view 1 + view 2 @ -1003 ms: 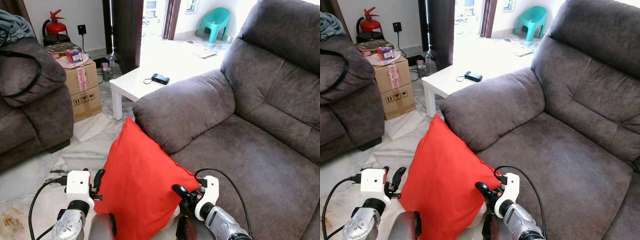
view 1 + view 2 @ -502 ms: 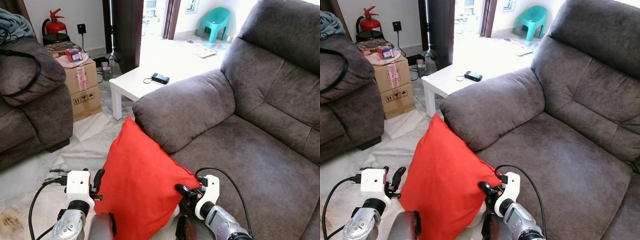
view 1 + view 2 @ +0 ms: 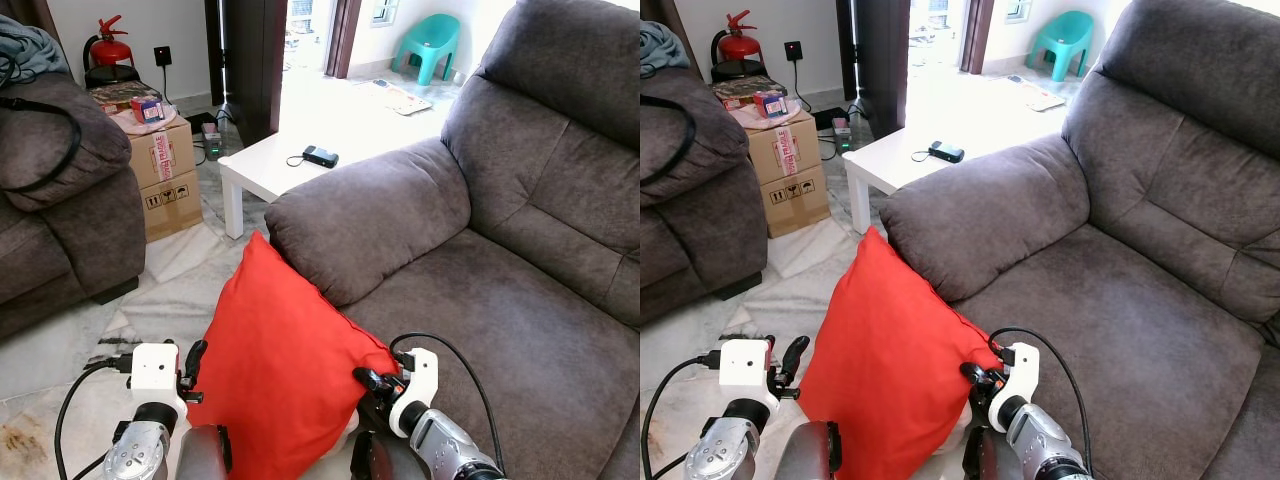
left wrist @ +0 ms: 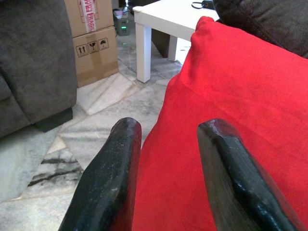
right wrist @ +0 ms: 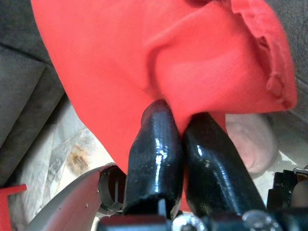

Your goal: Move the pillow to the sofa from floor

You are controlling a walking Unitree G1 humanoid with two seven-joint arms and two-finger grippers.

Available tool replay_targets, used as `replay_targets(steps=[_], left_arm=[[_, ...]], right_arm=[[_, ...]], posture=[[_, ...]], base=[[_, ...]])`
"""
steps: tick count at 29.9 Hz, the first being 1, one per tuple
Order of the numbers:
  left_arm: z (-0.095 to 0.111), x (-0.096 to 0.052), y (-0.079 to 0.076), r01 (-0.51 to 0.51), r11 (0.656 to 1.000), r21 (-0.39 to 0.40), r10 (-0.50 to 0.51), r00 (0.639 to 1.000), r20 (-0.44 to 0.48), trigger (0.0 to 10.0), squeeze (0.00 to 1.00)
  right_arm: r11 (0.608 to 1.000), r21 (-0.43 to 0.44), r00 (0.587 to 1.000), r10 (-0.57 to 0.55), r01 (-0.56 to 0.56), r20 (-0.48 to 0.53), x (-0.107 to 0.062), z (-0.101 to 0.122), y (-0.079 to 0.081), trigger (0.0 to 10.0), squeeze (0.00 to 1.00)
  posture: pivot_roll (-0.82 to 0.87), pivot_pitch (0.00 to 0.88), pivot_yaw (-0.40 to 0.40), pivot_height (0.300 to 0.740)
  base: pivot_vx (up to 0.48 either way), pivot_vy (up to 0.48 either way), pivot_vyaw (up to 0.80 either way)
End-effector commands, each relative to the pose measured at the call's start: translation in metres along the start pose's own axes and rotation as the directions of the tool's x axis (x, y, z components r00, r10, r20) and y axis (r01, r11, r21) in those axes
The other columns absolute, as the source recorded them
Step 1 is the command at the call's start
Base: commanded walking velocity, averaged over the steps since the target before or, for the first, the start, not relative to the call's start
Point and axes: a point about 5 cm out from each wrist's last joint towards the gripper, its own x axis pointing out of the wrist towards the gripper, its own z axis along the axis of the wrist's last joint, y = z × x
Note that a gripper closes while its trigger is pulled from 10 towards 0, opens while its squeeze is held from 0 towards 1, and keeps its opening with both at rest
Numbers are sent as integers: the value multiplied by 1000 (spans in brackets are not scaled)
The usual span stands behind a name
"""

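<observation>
1. Pillow first: the big red soft cloth pillow (image 3: 285,370) stands up on one edge, leaning on the front of the grey fuzzy sofa (image 3: 480,270), just under its fat armrest. Its bottom is down by the floor, so it is not on the seat yet.

2. The right gripper (image 5: 179,130) has its two black fingers squeezed tight together with a fold of the red cloth pinched between them, near the pillow's right corner. I think it grabs there because the corner is thin and easy to pinch.

3. The left gripper (image 4: 168,159) has its fingers spread wide apart, and the pillow's left edge sits in the gap. Nothing is squeezed there yet. It looks ready to close, so both sides can lift together.

4. The sofa seat is wide and bare, right beside the pillow, a short lift up.

5. The floor is pale marble tile (image 3: 170,290) with dark marks. Around the room are a low white table (image 3: 290,165) with a small black gadget (image 3: 321,157), taped cardboard boxes (image 3: 165,175), another grey sofa (image 3: 60,200), a red fire extinguisher (image 3: 110,48) and a teal plastic chair (image 3: 430,45).
</observation>
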Motion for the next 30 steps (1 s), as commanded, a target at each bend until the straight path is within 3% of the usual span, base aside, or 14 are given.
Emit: replay_targets(steps=[1,16,17,20,21,25,27,30], left_arm=[[4,1,-4,16,1000,14,-16,1000,12,10000,0],[4,5,-5,17,1000,20,-17,1000,11,10000,0],[5,5,-5,18,1000,21,-18,1000,13,10000,0],[5,6,-5,19,1000,21,-19,1000,14,10000,0],[6,8,-5,21,1000,23,-21,1000,18,10000,0],[9,11,-4,24,999,26,-24,999,29,10000,0],[10,11,-3,26,999,28,-27,999,31,10000,0],[13,13,-3,35,999,34,-36,999,38,10000,0]], right_arm=[[1000,-7,1000,1,-1,20,1,7,0,0,0],[998,-54,999,-6,9,49,3,16,2,0,0],[997,-72,999,3,1,55,4,19,3,3176,0],[996,-84,998,10,-5,59,4,20,4,3176,0],[988,-148,996,46,-34,75,4,25,7,10000,0],[960,-276,984,86,-41,154,1,37,10,10000,0],[958,-284,979,95,-42,178,-1,40,10,10000,0],[923,-384,971,93,-2,219,-5,45,11,10000,0]], posture=[[191,19,-189,593],[188,0,-188,593],[188,0,-188,593],[188,0,-188,593],[186,0,-188,593],[176,0,-180,593],[172,0,-178,593],[162,0,-170,593]], base=[[0,0,0],[0,0,0],[0,0,0],[0,0,0],[0,0,0],[0,0,0],[0,0,0],[0,0,0]])
